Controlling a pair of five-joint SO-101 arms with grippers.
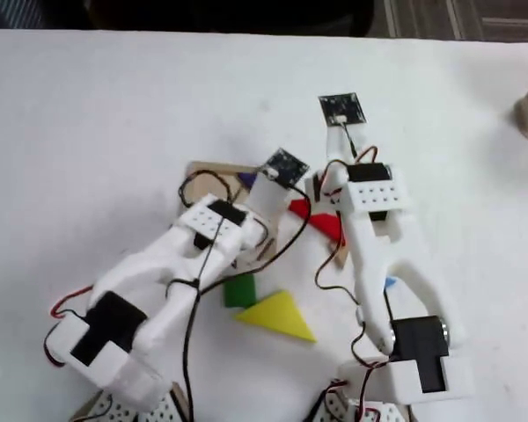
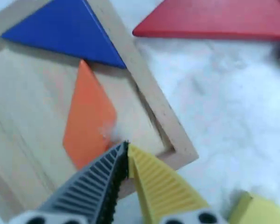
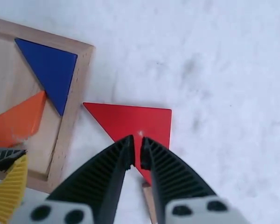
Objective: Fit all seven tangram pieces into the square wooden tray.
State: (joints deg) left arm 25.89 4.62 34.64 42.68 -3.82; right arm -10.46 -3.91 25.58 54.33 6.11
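tray (image 1: 213, 167): centre of table, partly under L arm; rim corner in L wrist view (image 2: 149, 93).
blue triangle (image 2: 70, 30): inside tray, one edge along rim, long edge meeting orange piece's tip.
orange parallelogram (image 2: 86, 119): flat on tray floor, long axis skewed to rim, one pointed end at blue.
red triangle (image 1: 321, 220): on table outside tray, at tray's 3 o'clock; sharp corner aimed at rim, just beside it.
L gripper (image 2: 127, 147): over tray corner, fingertips pressed together, nothing between.
R gripper (image 3: 136, 142): over red triangle, fingers nearly together, thin slit.
yellow triangle (image 1: 280, 316): tray's 5 o'clock, long axis 10-to-4.
green piece (image 1: 239, 290): just beside yellow, at its 10.
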